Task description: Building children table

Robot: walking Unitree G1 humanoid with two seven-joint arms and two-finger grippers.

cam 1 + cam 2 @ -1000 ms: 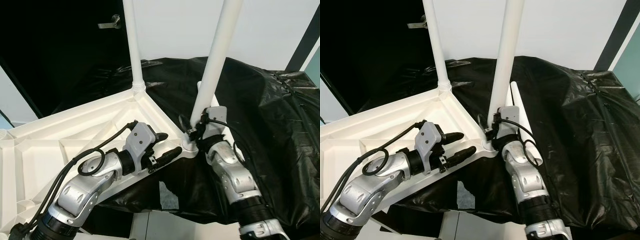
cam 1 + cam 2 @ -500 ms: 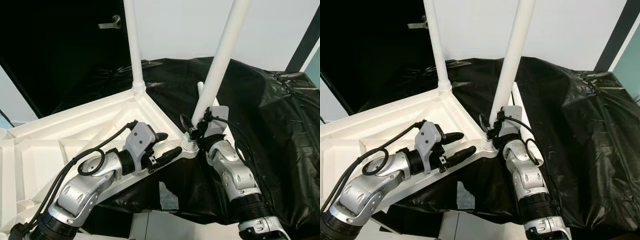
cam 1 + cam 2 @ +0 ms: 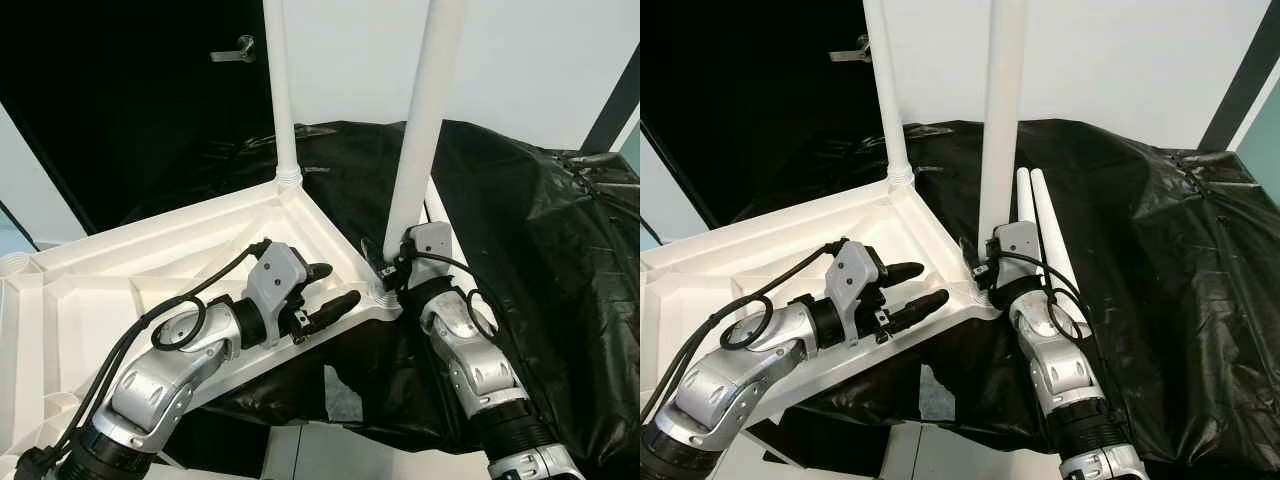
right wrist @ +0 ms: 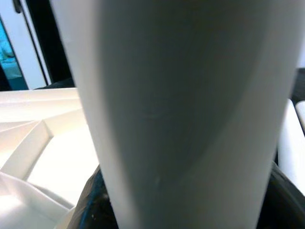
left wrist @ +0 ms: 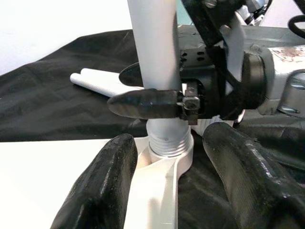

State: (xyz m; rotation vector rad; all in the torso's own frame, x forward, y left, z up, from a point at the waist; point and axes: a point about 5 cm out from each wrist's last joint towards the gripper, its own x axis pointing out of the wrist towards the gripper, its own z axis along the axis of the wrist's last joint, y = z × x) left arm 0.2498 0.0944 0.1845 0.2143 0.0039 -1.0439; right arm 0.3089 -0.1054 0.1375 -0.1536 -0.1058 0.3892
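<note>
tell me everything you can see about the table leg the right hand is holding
The near leg is a smooth white tube, plastic by its look, standing roughly upright and running past the top of the picture. Its threaded foot sits in the round socket at the near corner of the upturned white tabletop. The right hand grips it just above the socket, one black finger across its front.

Left arm: bent at the elbow, reaching forward.
Left hand [image 3: 322, 290]: fingers spread apart, gripping nothing.
Right hand [image 5: 143, 93]: fingers clamped around a white leg [image 3: 420, 130].

Two upright legs [image 3: 425, 120] flanking open tabletop [image 3: 150, 270]
</note>
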